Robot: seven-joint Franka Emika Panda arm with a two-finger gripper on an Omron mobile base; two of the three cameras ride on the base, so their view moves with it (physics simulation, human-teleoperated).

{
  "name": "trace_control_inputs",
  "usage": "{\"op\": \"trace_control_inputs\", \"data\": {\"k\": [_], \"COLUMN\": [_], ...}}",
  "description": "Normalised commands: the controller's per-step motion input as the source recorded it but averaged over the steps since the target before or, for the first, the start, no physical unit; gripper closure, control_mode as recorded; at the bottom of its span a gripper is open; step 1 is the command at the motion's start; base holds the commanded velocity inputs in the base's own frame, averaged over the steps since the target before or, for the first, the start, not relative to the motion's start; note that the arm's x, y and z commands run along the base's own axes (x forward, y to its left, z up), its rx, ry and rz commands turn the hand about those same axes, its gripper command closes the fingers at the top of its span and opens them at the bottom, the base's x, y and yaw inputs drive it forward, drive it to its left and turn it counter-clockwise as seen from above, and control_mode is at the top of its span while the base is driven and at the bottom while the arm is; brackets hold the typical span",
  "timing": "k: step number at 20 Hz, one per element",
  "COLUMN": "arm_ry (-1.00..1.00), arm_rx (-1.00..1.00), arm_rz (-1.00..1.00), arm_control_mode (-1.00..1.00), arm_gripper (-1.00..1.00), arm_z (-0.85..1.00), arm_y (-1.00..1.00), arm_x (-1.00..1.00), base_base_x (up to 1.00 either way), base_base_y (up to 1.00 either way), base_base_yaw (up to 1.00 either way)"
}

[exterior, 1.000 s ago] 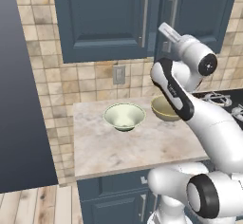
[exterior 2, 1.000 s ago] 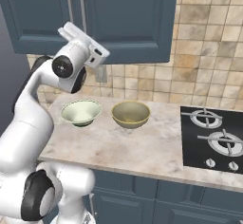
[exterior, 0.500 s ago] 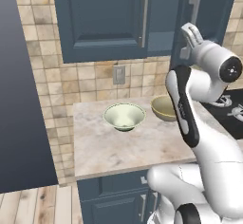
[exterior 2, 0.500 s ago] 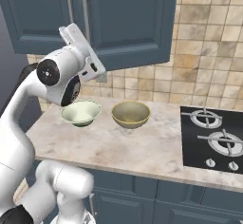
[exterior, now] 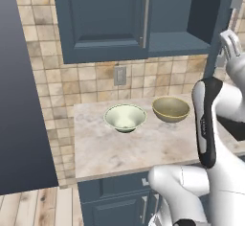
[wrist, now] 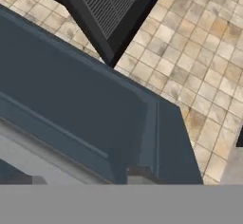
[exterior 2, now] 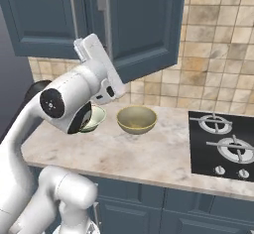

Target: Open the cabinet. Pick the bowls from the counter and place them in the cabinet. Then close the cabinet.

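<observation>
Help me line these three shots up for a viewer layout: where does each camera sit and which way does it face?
Left base view: behind the arm's left, facing the counter, two bowls and open cabinet; white arm at right.
Right base view: behind its right, facing bowls and stovetop; arm at left.
Hand view: on the hand, close against the cabinet door.
The base views share the yellow-brown bowl.

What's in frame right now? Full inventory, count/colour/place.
wall cabinet: 1, dark blue-grey, above the counter; right door swung open, left door shut
door handles: 2, silver bars, one per door
bowls: 2, pale cream-green and mustard yellow-brown, side by side on the counter
counter: 1, beige-pink marbled slab
stovetop: 1, black, right of the counter
wall outlet: 1, grey, on the tiled backsplash
base cabinet: dark blue, under the counter
arm: 1, white, raised to the open door; hand at its handle, grip unclear
</observation>
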Motion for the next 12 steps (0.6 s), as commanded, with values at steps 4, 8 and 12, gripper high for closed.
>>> {"op": "trace_control_inputs", "data": {"k": [4,8,12], "arm_ry": [0.60,0.52,0.14], "arm_rx": [0.42,0.38,0.17], "arm_rz": [-0.05,-0.06,0.01], "arm_control_mode": [-1.00,-1.00,-1.00], "arm_gripper": [1.00,1.00,1.00], "arm_z": [-0.10,-0.09,0.00], "arm_y": [-1.00,-1.00,-0.92], "arm_x": [-0.78,-0.86,-0.81], "base_base_x": [0.00,0.00,0.00], "base_base_y": [0.00,0.00,0.00], "base_base_yaw": [0.00,0.00,0.00]}}
